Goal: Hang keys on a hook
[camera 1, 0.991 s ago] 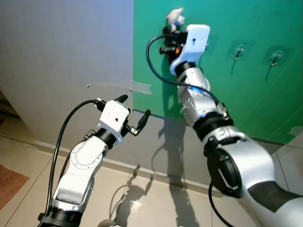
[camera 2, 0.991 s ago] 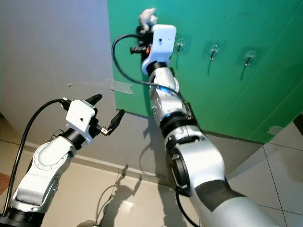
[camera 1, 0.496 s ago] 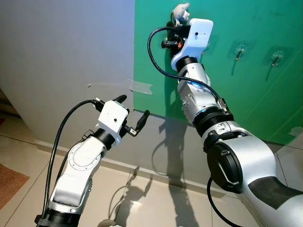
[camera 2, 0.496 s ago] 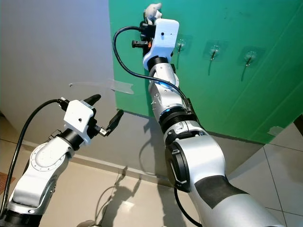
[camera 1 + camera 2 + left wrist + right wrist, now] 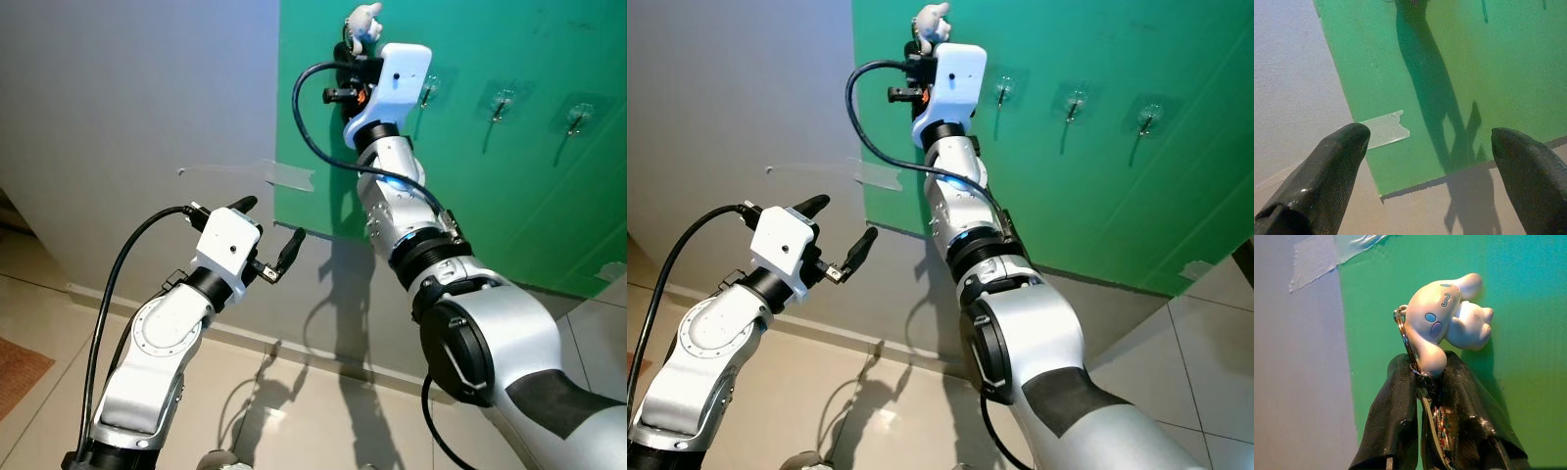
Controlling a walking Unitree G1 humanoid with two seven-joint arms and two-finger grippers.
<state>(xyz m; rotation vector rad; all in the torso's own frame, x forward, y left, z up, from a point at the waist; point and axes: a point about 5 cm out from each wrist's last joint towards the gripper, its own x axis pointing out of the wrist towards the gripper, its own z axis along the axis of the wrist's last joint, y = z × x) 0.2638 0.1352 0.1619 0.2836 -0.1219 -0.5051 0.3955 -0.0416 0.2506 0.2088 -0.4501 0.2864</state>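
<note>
My right gripper (image 5: 1427,368) is raised high against the top left part of the green board (image 5: 519,206) and is shut on the keys. A white figure charm (image 5: 1445,313) and a metal ring (image 5: 1400,322) stick out above the black fingers (image 5: 1396,401), and the charm (image 5: 362,17) shows above the white wrist housing. Three clear hooks sit on the board to the right of it: the nearest hook (image 5: 428,86), a second hook (image 5: 501,103) and a third hook (image 5: 578,116). My left gripper (image 5: 271,222) is held open lower down, in front of the grey wall, with nothing in it.
The green board's left edge is held to the grey wall (image 5: 137,98) by a strip of clear tape (image 5: 290,175). Below the wall lies a beige tiled floor (image 5: 294,421). A reddish mat (image 5: 15,367) lies at the far left.
My right gripper with the keys stayed at about the same height and shifted slightly left, away from the hooks. The left arm has drifted a little to the left.
</note>
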